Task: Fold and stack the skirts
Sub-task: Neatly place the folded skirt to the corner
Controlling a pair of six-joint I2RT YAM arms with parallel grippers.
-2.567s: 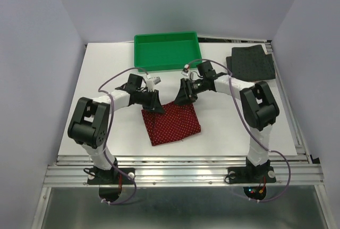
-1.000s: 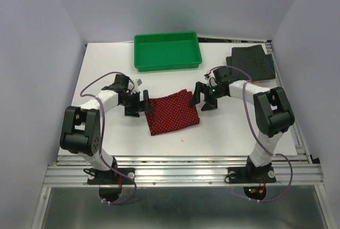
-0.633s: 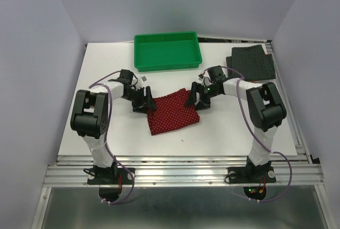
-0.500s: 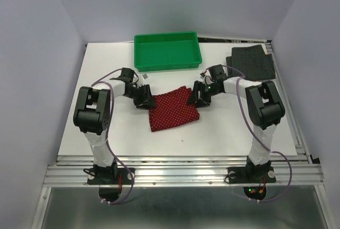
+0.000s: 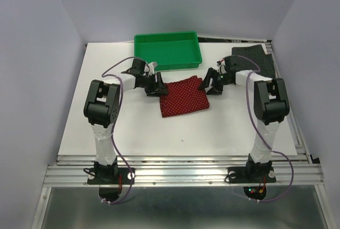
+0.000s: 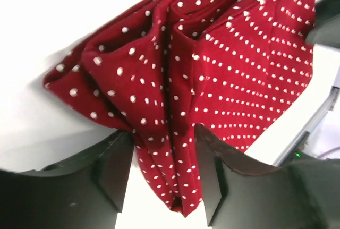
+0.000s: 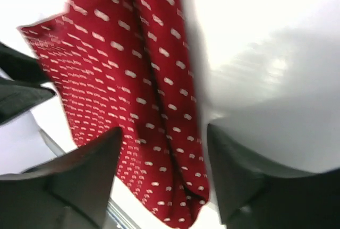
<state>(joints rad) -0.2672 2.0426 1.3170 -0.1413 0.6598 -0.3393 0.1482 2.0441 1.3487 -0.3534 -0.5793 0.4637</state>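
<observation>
The dark red skirt with white dots (image 5: 184, 98) lies folded on the white table in the top view. My left gripper (image 5: 158, 86) is open at its far left corner, and the bunched cloth (image 6: 159, 107) sits between both fingers (image 6: 114, 168). My right gripper (image 5: 207, 84) is open at the far right corner, with the cloth (image 7: 154, 107) between its fingers (image 7: 234, 165); that view is blurred by motion. The charcoal-grey skirt (image 5: 254, 60) lies flat at the back right, partly behind the right arm.
A green plastic tray (image 5: 167, 51) stands at the back centre, just beyond both grippers. The table's right edge (image 5: 289, 107) has a metal rail. Purple walls close in the left and right sides.
Both grippers opened at the red skirt's far corners. They then dragged it away from the arm bases and to the right, nearer the tray.
</observation>
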